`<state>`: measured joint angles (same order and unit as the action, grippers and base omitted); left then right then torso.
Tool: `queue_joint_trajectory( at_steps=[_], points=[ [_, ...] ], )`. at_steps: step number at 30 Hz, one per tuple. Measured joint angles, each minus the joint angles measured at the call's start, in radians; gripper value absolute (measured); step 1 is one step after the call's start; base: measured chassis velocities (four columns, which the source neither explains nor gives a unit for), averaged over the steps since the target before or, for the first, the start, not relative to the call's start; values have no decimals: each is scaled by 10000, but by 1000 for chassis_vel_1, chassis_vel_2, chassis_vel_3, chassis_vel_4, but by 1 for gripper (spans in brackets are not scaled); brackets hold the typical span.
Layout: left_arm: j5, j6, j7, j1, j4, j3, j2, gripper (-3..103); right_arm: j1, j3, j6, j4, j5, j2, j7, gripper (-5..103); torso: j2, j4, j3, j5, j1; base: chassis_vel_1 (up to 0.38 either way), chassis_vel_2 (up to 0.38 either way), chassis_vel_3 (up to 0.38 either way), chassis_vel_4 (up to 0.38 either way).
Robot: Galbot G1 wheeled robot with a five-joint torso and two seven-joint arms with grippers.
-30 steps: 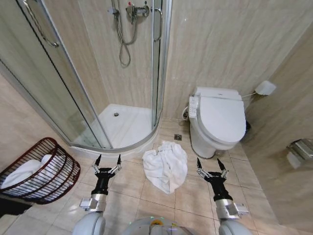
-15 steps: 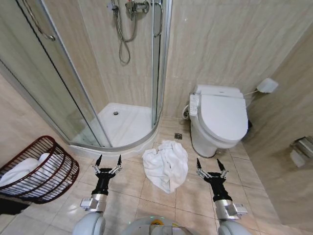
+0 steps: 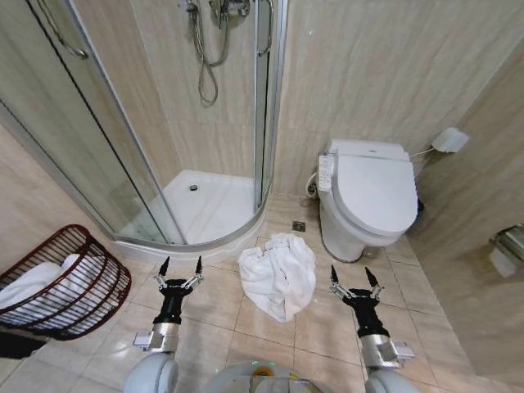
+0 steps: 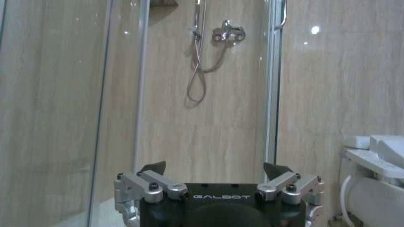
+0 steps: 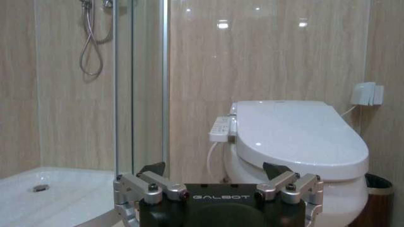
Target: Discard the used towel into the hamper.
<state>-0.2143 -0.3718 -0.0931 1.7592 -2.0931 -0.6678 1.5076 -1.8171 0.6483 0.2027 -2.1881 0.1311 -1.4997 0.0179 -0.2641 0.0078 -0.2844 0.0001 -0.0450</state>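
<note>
Head view shows the towel [image 3: 278, 274] crumpled on the floor [image 3: 327, 327] between the 2 arms, right of the left end effector [image 3: 180, 269] and left of the right end effector [image 3: 354, 277]. Both spread wide, empty. Hamper [image 3: 78, 282] sits left of the left end effector, holding white cloth.

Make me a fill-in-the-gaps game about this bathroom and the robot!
1. The towel lies crumpled on the ____.
2. The hamper already holds ____ towels.
3. Both grippers, left and right, have their fingers ____.
4. The toilet lid is ____.

Missing words: floor; white; open; shut
</note>
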Motion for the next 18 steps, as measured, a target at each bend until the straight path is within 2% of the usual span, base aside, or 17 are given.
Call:
queue_joint_trajectory(
  at_steps=[9,18],
  points=[
    [-14,-8,-40,-44,43,-4,-2,100,26,-52,0,0,33,-35,-11,100,-37,0,-23,0,-13,-62,60,71,-61],
    [-35,2,-61,-22,34,-11,-14,100,74,-159,-41,-9,1,-59,-4,100,-50,0,-33,0,-23,-195,180,187,-184]
  ],
)
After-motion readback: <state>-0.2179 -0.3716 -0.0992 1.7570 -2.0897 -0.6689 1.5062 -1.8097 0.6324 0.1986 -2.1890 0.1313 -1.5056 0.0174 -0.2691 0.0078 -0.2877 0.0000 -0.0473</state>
